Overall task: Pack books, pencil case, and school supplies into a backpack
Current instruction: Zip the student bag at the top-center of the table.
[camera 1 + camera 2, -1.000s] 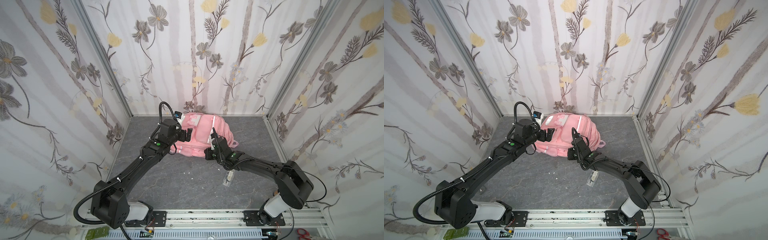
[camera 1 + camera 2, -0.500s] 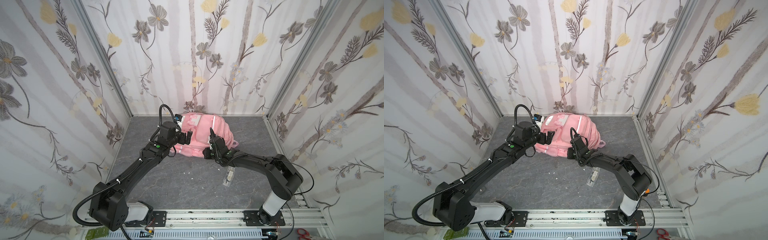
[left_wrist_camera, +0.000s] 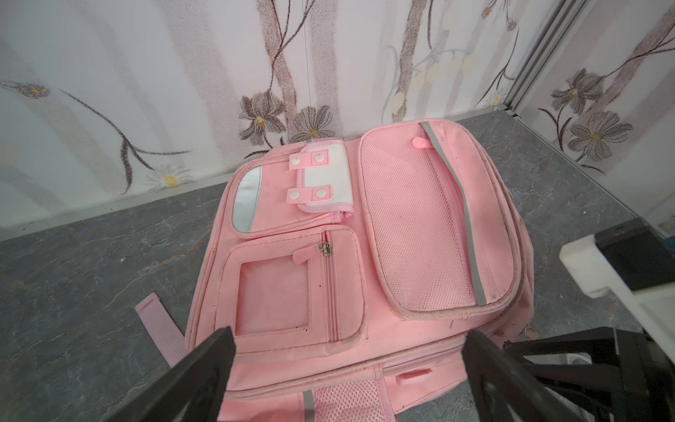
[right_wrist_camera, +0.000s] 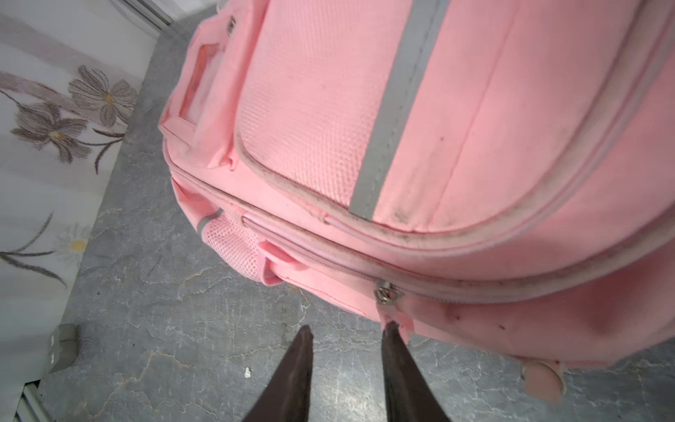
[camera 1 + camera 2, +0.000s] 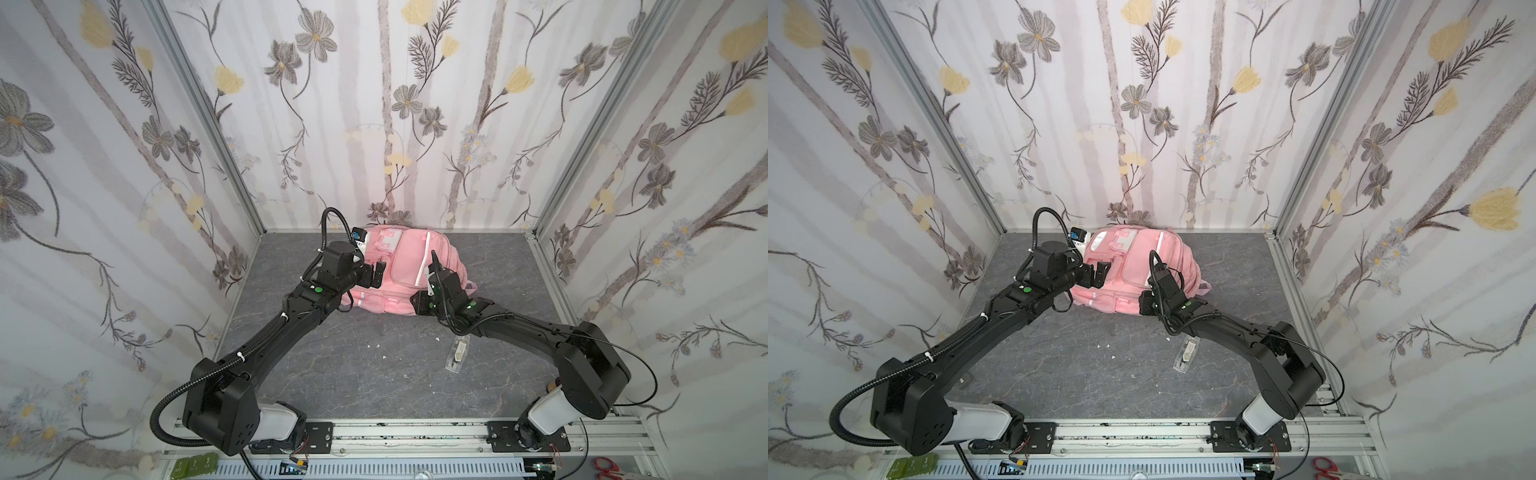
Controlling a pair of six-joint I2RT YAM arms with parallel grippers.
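Observation:
The pink backpack [image 5: 409, 266] [image 5: 1133, 270] lies flat against the back wall, pockets up, zips shut. My left gripper [image 5: 376, 275] [image 3: 350, 352] hovers wide open over its left near edge, nothing between the fingers. My right gripper [image 5: 419, 306] [image 4: 347, 329] is low at the backpack's near edge, jaws partly open and empty. One fingertip [image 4: 391, 329] touches the pink pull tab [image 4: 396, 316] under the metal zip slider [image 4: 383, 294]. A small clear oblong case [image 5: 457, 353] [image 5: 1187, 353] lies on the floor by the right forearm. Books and pencil case are out of view.
Flowered walls close in the grey floor [image 5: 353, 374] on three sides. A loose pink strap [image 3: 155, 323] lies on the floor beside the backpack. Small white crumbs [image 5: 376, 345] dot the middle of the floor. The right arm's wrist [image 3: 621, 270] stands close to my left gripper.
The right gripper slid a little to the left along the backpack's near edge and its jaw gap widened. The left gripper dipped slightly and stayed open.

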